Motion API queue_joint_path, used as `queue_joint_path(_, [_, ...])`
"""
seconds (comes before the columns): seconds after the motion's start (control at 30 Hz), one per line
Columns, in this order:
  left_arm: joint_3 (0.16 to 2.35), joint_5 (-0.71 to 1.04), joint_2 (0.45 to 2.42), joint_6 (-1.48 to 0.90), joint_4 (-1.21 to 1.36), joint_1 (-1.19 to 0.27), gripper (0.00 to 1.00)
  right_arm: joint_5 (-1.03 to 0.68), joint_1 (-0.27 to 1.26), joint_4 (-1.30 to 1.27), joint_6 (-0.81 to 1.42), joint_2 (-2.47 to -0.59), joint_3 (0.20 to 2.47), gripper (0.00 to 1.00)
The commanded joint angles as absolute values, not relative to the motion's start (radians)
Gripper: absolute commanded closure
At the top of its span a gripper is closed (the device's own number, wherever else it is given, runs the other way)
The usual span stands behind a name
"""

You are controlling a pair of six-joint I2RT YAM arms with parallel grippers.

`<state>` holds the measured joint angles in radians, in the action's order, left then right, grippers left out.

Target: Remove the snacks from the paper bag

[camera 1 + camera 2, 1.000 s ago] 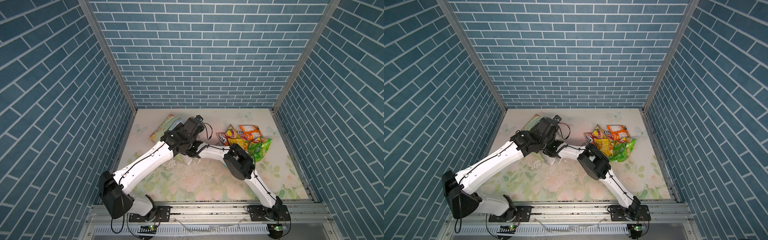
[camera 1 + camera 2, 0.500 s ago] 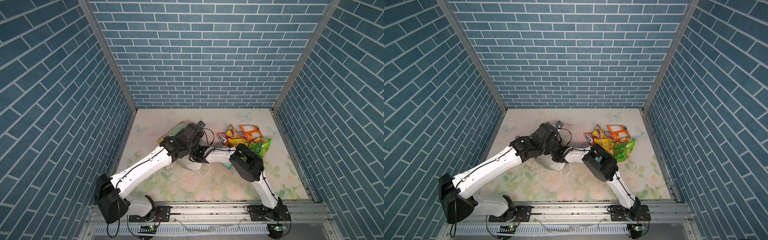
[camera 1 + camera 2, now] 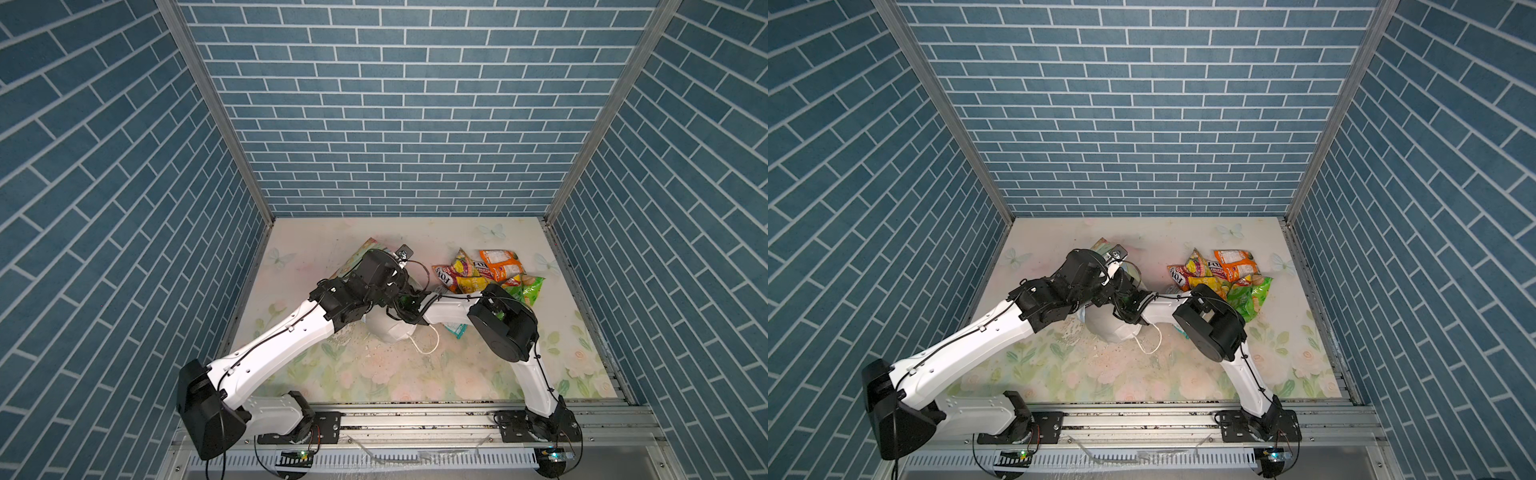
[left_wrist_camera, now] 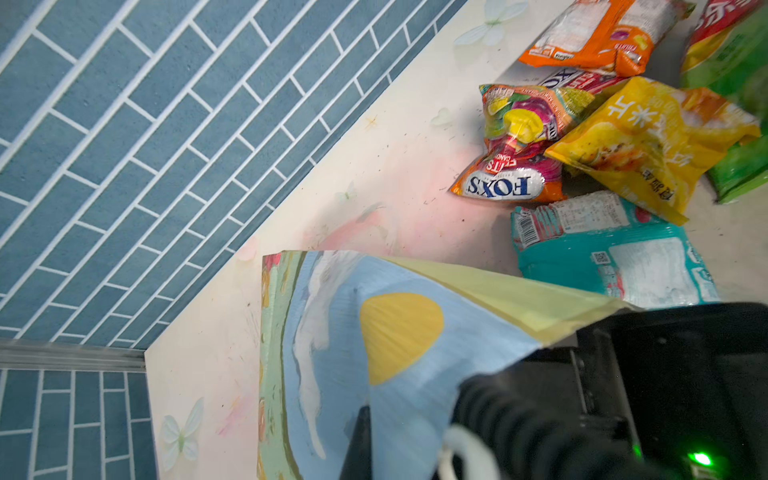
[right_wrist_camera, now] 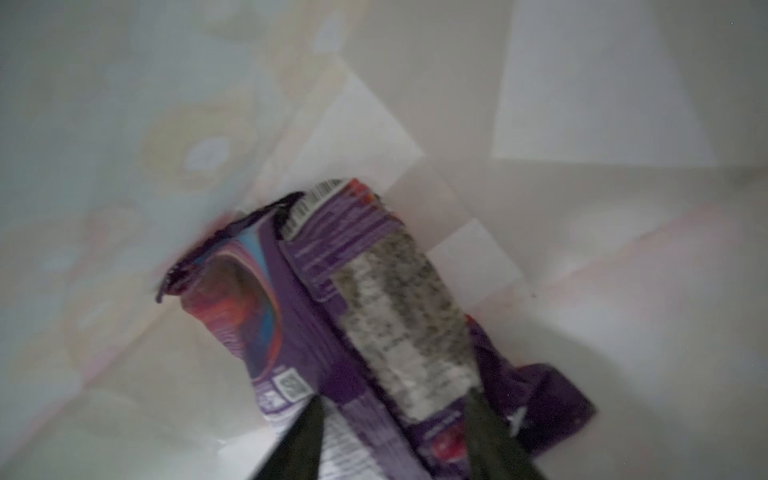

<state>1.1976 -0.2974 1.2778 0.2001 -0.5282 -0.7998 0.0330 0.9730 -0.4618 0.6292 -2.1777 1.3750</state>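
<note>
**Paper bag point(image 3: 388, 330)** lies on the floral worktop point(image 3: 415, 382), centre-left, under both wrists. Printed base end twd back wall; white mouth & cord handle point(image 3: 428, 345) twd front edge.

**Contents visible:** one purple packet point(image 5: 332, 311), resting on the bag's white inner wall (view blurred).

**Right fingers point(image 5: 299, 440):** inside the bag, spread apart, one on each side of the packet's nearer end and overlapping its edges. Pad contact can't be told through the blur.

**Packet axis:** long axis runs aslant away from these fingers, to the upper left in the wrist view. Barcode end is farthest, at a folded corner of the bag; label face twd the wrist camera.

**Left fingers point(image 4: 356, 440):** pressed together on the bag's printed wall (sky, yellow sun). Only the one outside the wall shows.

**Out of the bag,** right-rear of the worktop:
- Orange packet point(image 4: 598, 37), FOX'S fruit-print packet point(image 4: 515, 166), yellow packet point(image 4: 656, 141) & green packet point(image 4: 739, 62), piled and touching.
- Teal packet point(image 4: 615, 253), against the pile on the bag's side.
</note>
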Motion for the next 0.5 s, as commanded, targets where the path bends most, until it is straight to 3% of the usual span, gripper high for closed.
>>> queue_joint_path(0.0, [1.163, -0.099, 1.260, 0.218, -0.579, -0.804, 1.00, -0.035, 0.950, -0.572, 0.679, -2.162, 1.366, 0.32])
queue_joint_path(0.2, [1.150, -0.032, 1.255, 0.221, -0.561, -0.756, 1.00, -0.143, 0.957, -0.711, 0.688, -2.176, 1.345, 0.25])
queue_joint_path(0.27, [1.154, -0.032, 1.260, 0.225, -0.559, -0.749, 1.00, -0.150, 0.964, -0.726, 0.676, -2.180, 1.350, 0.19])
queue_joint_path(0.37, [1.190, -0.029, 1.296, 0.231, -0.578, -0.747, 1.00, -0.138, 0.987, -0.646, 0.663, -2.202, 1.405, 0.02])
queue_joint_path(0.47, [1.242, -0.020, 1.346, 0.232, -0.598, -0.747, 1.00, -0.121, 1.016, -0.566, 0.649, -2.254, 1.478, 0.01])
